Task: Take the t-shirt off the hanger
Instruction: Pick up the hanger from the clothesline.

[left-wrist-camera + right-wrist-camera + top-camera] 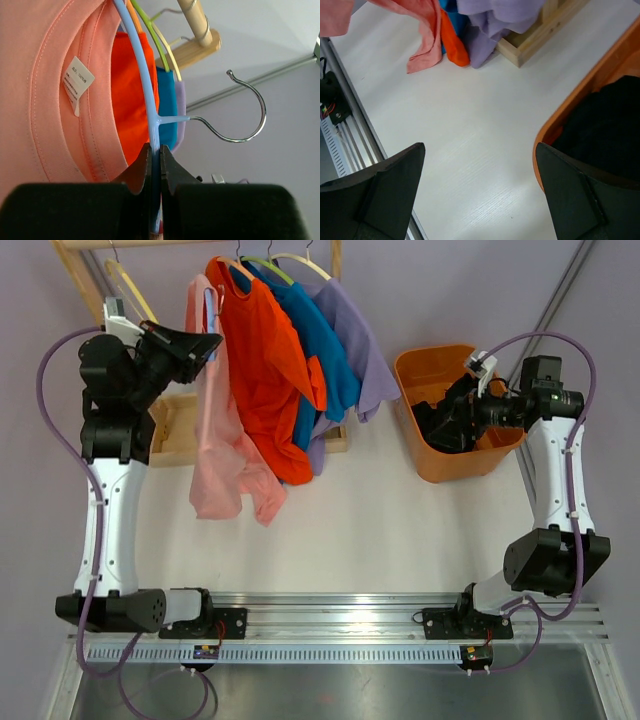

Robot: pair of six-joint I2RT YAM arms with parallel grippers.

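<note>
Left pincer [155, 150] is clenched on the thin arm of the light blue hanger [145, 85], just below the place where the metal hook [250, 125] joins it. The jaws are pressed flat on the plastic, with no gap to see. The pink t-shirt [45, 100] is on this hanger, directly to the left of the pincer in the wrist view. Its collar goes around the hanger arm and its white label [77, 82] faces the camera. The hook seems to hang on nothing, and is off the wooden rack [197, 35].

Right pincer [477, 165] is released, its 2 fingers wide apart and holding nothing. It is over the rim of the orange bin [420, 370], with a black garment [610, 125] to its right and the white surface [470, 115] below. It is well apart from the pink t-shirt.

I judge that 3 things could go wrong. The hanger arm is narrow and smooth, so it may turn or slip in the left pincer when the cloth is pulled. The collar may catch on the hanger end and stretch. The orange t-shirt [265, 370] is just beside the pink one, so the right pincer could take the wrong cloth.
</note>
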